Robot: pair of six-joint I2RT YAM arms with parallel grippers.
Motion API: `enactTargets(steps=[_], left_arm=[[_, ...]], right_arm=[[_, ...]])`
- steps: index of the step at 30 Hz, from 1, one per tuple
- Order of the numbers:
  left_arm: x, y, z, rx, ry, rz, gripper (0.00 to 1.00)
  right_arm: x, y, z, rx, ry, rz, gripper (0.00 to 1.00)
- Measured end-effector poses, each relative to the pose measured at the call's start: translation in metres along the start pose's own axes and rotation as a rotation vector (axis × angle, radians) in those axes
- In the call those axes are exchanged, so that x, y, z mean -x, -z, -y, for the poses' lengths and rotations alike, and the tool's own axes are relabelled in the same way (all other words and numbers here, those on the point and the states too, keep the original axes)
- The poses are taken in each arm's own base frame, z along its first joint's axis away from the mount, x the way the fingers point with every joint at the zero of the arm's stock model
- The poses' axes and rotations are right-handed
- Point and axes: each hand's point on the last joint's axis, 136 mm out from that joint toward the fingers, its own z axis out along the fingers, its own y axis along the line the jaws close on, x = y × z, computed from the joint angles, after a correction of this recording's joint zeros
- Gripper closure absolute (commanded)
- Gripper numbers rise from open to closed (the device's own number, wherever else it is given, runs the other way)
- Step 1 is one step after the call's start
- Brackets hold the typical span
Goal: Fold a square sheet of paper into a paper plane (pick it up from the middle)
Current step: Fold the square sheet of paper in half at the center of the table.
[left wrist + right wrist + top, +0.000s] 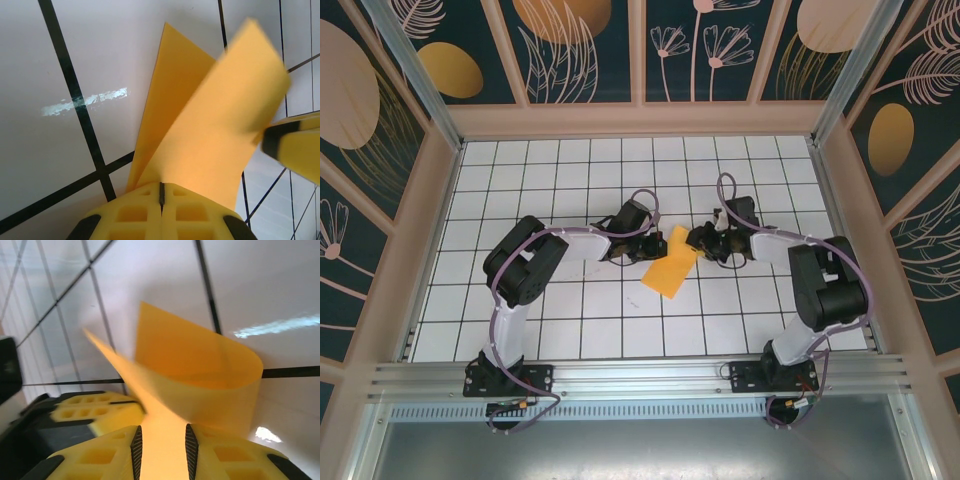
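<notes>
The square sheet of paper is orange-yellow and hangs bent between my two grippers over the middle of the grid table. My left gripper is shut on one edge of it; in the left wrist view the paper rises out of the closed jaws in two leaves. My right gripper stands open at the paper's upper right end. In the right wrist view the paper curls into a loop, and a band of it runs between the parted pads.
The white grid table is walled by beige frames and patterned panels. One yellow finger of the right gripper shows at the right of the left wrist view. The left gripper's yellow fingers lie close beside the right jaws.
</notes>
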Motion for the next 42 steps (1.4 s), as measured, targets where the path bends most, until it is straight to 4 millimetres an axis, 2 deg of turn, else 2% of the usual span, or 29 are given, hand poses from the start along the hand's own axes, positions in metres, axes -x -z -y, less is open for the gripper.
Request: enactTargets(steps=[4,6,15,21,25,29,39,42], left_arm=[[0.0,0.0,0.0,0.0,-0.002,0.0,1.0],[0.0,0.0,0.0,0.0,-0.002,0.0,1.0],[0.0,0.0,0.0,0.0,-0.002,0.0,1.0],[0.0,0.0,0.0,0.0,-0.003,0.0,1.0],[0.0,0.0,0.0,-0.001,-0.003,0.0,1.0],[0.0,0.0,0.0,0.0,-0.003,0.0,1.0],[0.0,-0.001,0.001,-0.004,-0.007,-0.001,1.0],[0.0,-0.001,0.001,-0.004,-0.007,-0.001,1.0]], right_arm=[[-0.002,-0.008,0.017,-0.033,-0.029,-0.014,0.67],[-0.001,-0.008,0.018,-0.029,-0.034,-0.014,0.67],[0.002,-0.005,0.014,-0.018,-0.032,-0.016,0.66],[0.026,0.008,-0.006,0.02,0.005,0.043,0.66],[0.03,0.006,0.0,0.013,-0.005,0.046,0.66],[0.025,-0.01,0.021,-0.027,-0.041,0.013,0.67],[0.028,-0.004,0.018,-0.006,-0.051,0.011,0.66],[0.034,0.003,0.008,-0.002,-0.04,0.026,0.67]])
